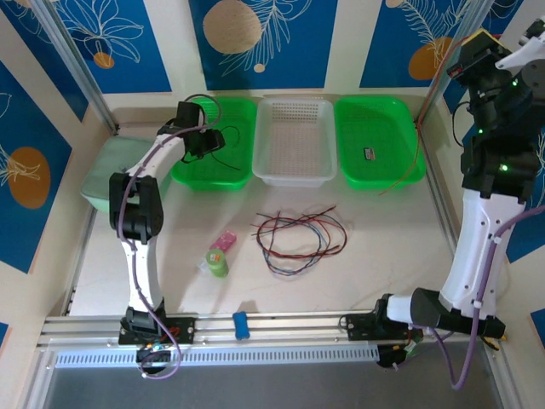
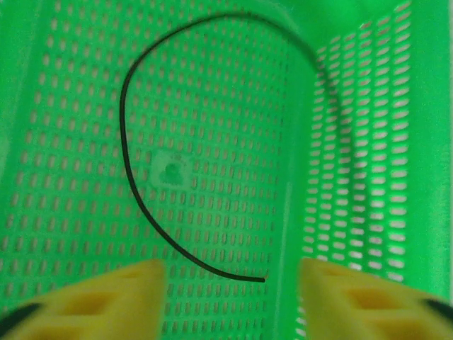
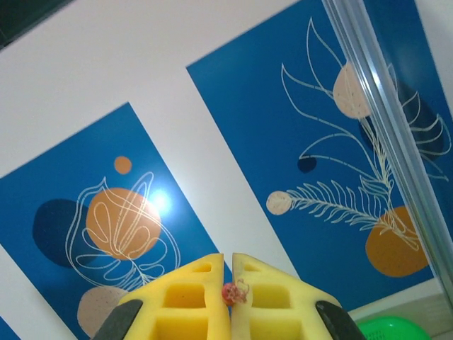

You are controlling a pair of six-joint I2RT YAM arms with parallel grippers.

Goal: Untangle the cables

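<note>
A loose tangle of red, black and blue-grey cables (image 1: 298, 234) lies on the table in front of the baskets. My left gripper (image 1: 204, 138) hovers over the left green basket (image 1: 234, 175). In the left wrist view this gripper (image 2: 232, 276) is open, and a single black cable (image 2: 131, 177) lies curved on the basket floor, free of the yellow fingers (image 2: 106, 294). My right gripper (image 1: 481, 43) is raised high at the far right. It (image 3: 231, 258) is shut on the frayed end of a red cable (image 3: 233, 292). The red cable (image 1: 423, 119) hangs down towards the right green basket (image 1: 383, 175).
A white basket (image 1: 294, 175) stands between the two green ones. The right basket holds a small dark item (image 1: 370, 153). A pink object (image 1: 223, 241), a green roll (image 1: 217, 262) and a blue piece (image 1: 241, 324) lie near the front left. A pale green container (image 1: 102, 175) sits far left.
</note>
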